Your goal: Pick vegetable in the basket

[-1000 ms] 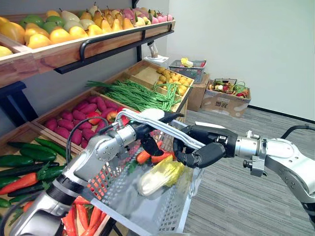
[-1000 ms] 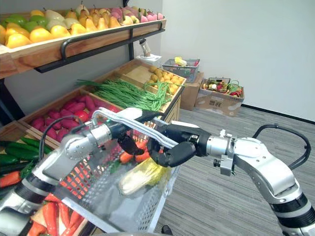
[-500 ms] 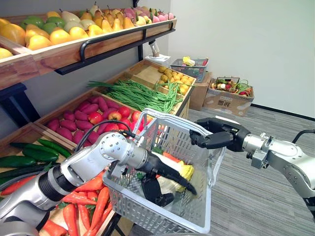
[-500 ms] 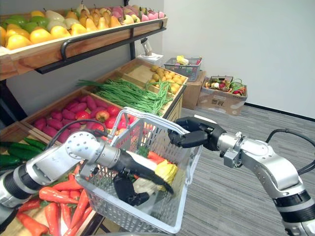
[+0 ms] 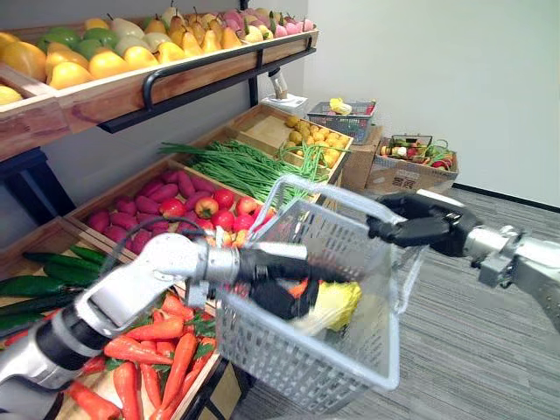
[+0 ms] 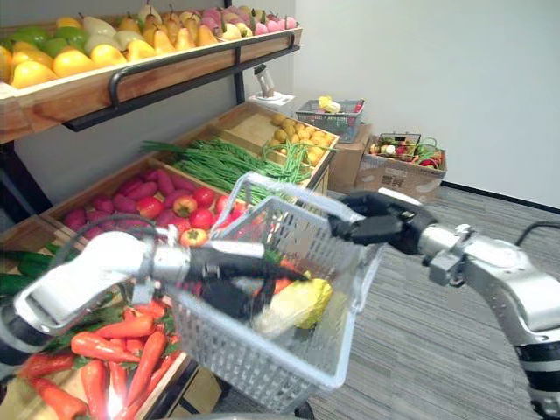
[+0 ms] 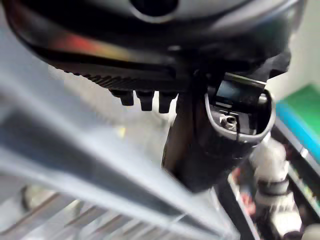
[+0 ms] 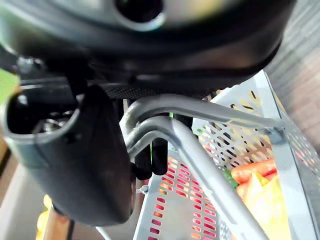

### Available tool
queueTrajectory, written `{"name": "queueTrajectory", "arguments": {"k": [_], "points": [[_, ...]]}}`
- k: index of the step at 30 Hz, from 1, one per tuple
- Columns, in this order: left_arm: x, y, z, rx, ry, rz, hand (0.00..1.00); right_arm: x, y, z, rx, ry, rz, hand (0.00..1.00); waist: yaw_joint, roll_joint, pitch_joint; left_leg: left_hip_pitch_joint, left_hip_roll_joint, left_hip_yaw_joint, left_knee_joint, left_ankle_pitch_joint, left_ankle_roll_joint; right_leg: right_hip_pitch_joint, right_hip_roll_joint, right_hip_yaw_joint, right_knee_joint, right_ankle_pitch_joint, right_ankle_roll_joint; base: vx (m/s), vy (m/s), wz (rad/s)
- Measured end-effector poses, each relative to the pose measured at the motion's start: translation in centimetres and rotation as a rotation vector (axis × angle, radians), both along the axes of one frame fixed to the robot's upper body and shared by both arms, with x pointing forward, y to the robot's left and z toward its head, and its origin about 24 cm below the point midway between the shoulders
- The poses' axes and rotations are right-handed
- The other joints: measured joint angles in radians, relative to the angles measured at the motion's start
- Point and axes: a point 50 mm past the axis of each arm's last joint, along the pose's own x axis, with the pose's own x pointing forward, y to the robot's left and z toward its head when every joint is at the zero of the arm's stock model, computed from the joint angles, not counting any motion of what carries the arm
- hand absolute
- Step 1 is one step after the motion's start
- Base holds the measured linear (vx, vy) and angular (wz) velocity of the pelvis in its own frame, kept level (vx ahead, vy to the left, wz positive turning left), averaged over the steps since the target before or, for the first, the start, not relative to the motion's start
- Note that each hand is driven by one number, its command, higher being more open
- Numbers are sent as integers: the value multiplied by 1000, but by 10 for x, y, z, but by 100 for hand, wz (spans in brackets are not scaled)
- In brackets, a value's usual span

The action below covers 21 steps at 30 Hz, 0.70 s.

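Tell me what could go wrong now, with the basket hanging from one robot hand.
1. The basket hangs tilted from the right robot hand, shut on its handles; the cabbage could slide.
2. The left robot hand reaches inside, so it may snag the mesh coming out.
3. The basket is near the carrots and could bump them.

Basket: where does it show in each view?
Left eye view: basket, lower centre-right.
Right eye view: lower centre.
Left wrist view: blurred rim crossing beside the thumb.
Right wrist view: handles in the hand's grip, mesh wall beyond.
Shared landmark: right hand curled round its handle.
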Motion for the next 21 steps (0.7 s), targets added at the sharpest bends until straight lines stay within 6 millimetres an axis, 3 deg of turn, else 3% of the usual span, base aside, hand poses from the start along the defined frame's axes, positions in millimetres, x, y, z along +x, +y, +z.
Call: {"name": "queueTrajectory", "arguments": {"k": [1, 3, 4, 7, 9, 12, 15, 21], "points": [[4, 9, 14, -51, -64, 63, 100, -1, -5, 2, 8, -13, -25, 0, 2, 0, 0, -2, 1, -2, 1, 0, 0, 0, 0, -1, 0, 0, 0, -13, 21, 6], [14, 59, 61, -223, -285, 314, 100, -8, -28, 5, 55, -50, -132, 0, 2, 0, 0, -2, 2, -8, 1, 0, 0, 4, -1, -6, 0, -1, -1, -16, 22, 8], [15, 97, 82, -328, -404, 490, 100, -15, -43, 5, 75, -70, -204, 0, 2, 0, 1, -1, 2, -14, 1, 0, 0, 9, -2, -10, 0, -1, -1, -14, 25, 9], [2, 139, 99, -429, -539, 662, 100, -25, -60, 1, 61, -79, -307, 0, 8, -6, 5, 5, 2, -19, 1, 0, 1, 19, -4, -14, -3, -2, -3, -10, 31, 6], [-8, 144, 103, -445, -609, 665, 100, -32, -68, -6, 37, -56, -362, 0, 18, -19, 9, 7, 0, -22, 1, 0, 1, 22, -6, -16, -3, -3, -4, -7, 40, 5], [-15, 135, 100, -420, -634, 608, 100, -38, -72, -19, -5, -7, -401, 0, 31, -35, 15, 0, -4, -35, 4, 0, 1, 23, -15, -26, -4, -3, -3, -10, 50, 11], [-20, 123, 94, -395, -641, 558, 100, -41, -73, -26, -9, 10, -425, 0, 29, -24, 23, -2, -9, -43, 1, 0, 2, 23, -21, -30, -4, -4, -1, 16, 60, 6], [-20, 124, 80, -461, -607, 584, 100, -43, -72, -34, 13, 27, -433, 0, 28, -5, 40, -2, -9, -52, -1, 1, 4, 28, -22, -36, -3, -5, -1, -1, 35, 4]]}}
